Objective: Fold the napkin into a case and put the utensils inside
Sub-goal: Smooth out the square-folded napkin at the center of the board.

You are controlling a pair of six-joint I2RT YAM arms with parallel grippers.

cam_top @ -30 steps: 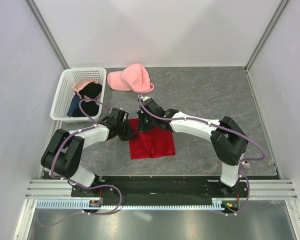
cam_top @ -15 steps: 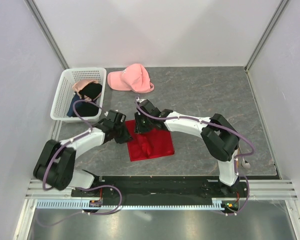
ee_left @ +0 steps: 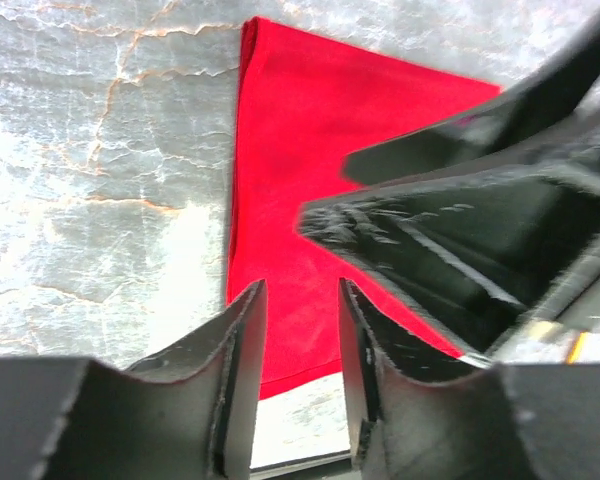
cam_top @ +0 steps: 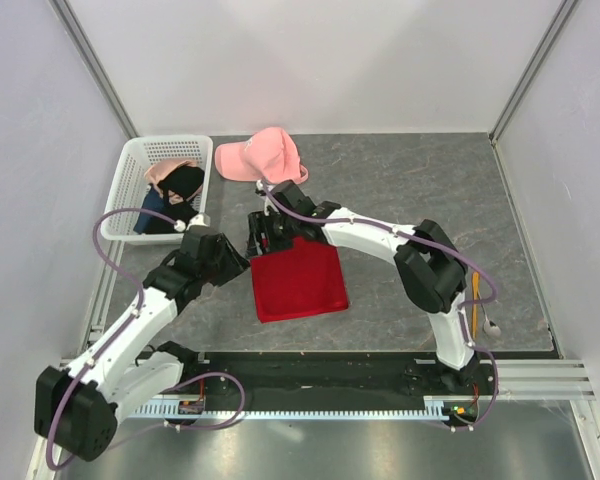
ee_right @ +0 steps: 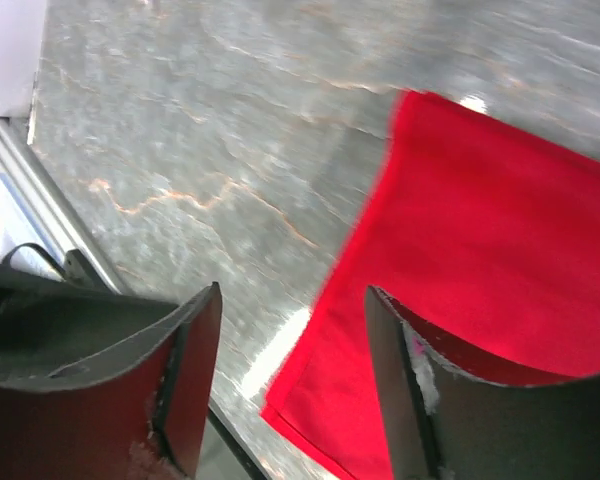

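Spanning the whole workspace, the grey veined table is carrying everything noted below.

- The left arm is reaching from its base toward the table's middle. The right arm is arching over from the right toward the same spot.
- The white basket is sitting at the far left and is holding dark garments.
- The napkin is lying flat at the table's centre as a smooth, roughly square red patch. Its left edge is looking doubled in the left wrist view.
- The pink cap is resting beyond the napkin, just right of the basket.
- The left gripper is hanging at the napkin's far left corner. In its own view the fingers are standing apart with red cloth and bare table showing through the gap, gripping nothing.
- The right gripper is hovering just beyond the napkin's far edge, close to the left one. Its fingers are spreading wide, with bare table and the napkin's corner showing between them and nothing held.
- One thin orange utensil and a second utensil are peeking out beside the right arm's elbow, well apart from the napkin.
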